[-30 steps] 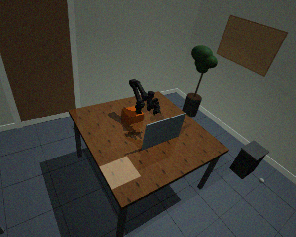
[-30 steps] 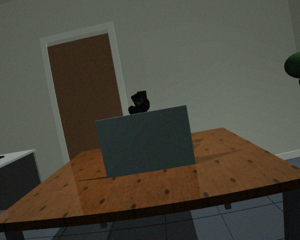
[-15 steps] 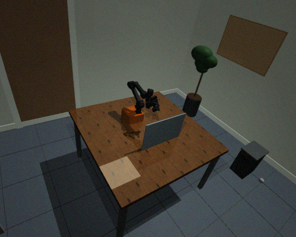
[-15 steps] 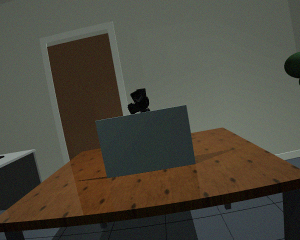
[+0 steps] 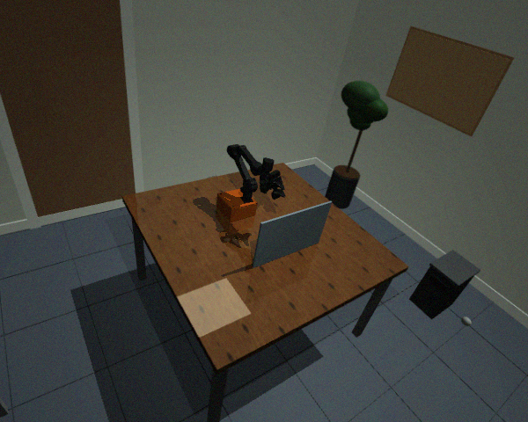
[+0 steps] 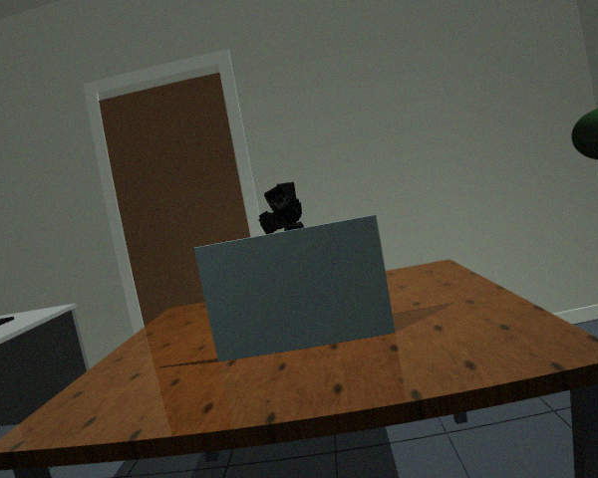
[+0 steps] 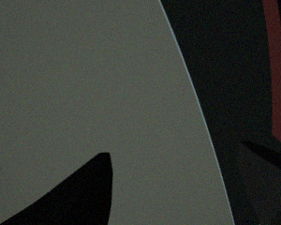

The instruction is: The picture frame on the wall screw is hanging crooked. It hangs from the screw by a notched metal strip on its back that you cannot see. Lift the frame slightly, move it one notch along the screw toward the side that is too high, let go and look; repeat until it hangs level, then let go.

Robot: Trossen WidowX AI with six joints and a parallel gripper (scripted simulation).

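We see the gripper (image 5: pixel 276 186) at top-view centre, above the table (image 5: pixel 300 290) behind the grey panel (image 5: pixel 291 234), fingers parted and gripping nothing. The frame (image 7: pixel 279 56) shows only as a red strip at the wrist view's right edge, against the dark.

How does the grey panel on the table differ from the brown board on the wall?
The grey panel stands upright on the wooden table, in front of the arm; the brown board is mounted on the right wall, clear of the table. The panel is blue-grey, the board tan. The panel's top edge follows the table line, while the board looks tilted in the top view. Both are flat, plain rectangles.
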